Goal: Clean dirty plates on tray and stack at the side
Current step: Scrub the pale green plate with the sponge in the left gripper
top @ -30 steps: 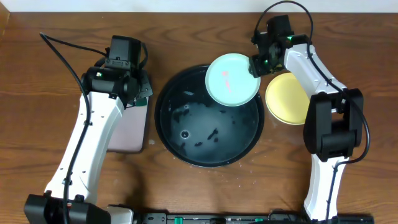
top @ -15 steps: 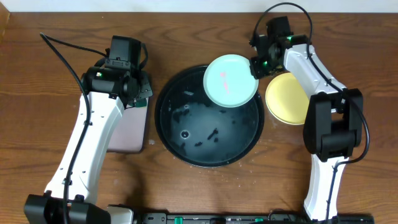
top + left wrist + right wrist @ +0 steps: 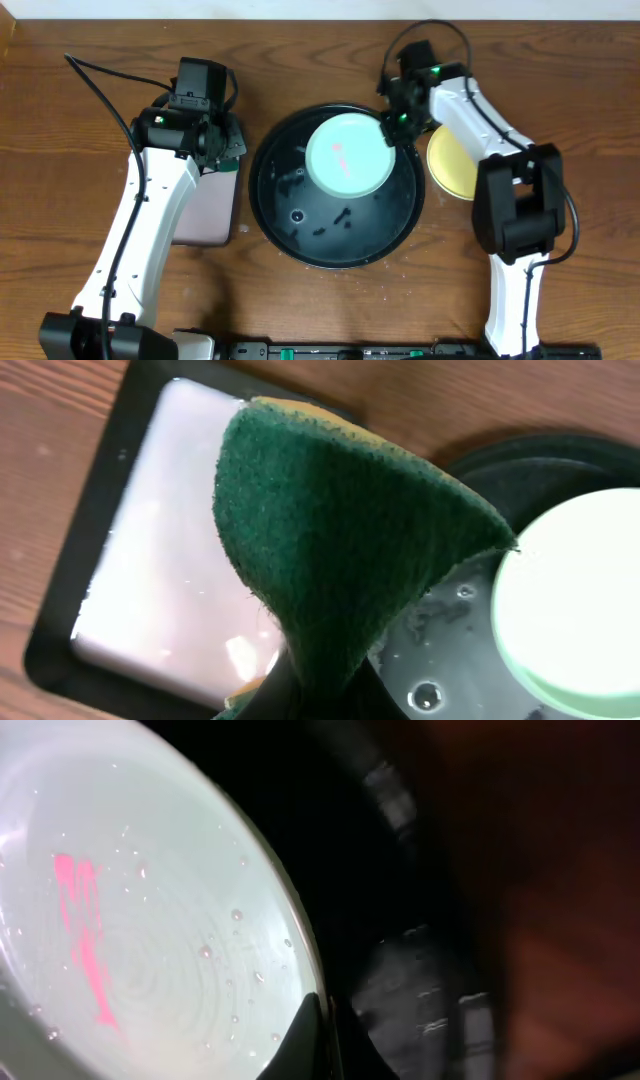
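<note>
My left gripper (image 3: 228,150) hangs toward the desk's left edge, over the small rectangular black-rimmed tray with a pale pink inside (image 3: 205,212). Its fingers are pinched tight on a folded green scouring sponge with a yellow back (image 3: 340,550).

Just to its right, mid-desk, sits the large round black tray (image 3: 330,245), wet. A pale mint-blue round plastic plate (image 3: 347,156) lies over the tray's far half, with a pink smear (image 3: 340,152) near its centre. I cannot tell whether it rests on the tray or is lifted. My right gripper (image 3: 390,125) is clamped on its far-right rim.

Toward the right edge, a pale yellow round plastic plate (image 3: 450,170) lies on the wood, partly under my right arm.

I judge the next move is the left arm's. The smeared plate lies straight right of the sponge, and its left side is free.
</note>
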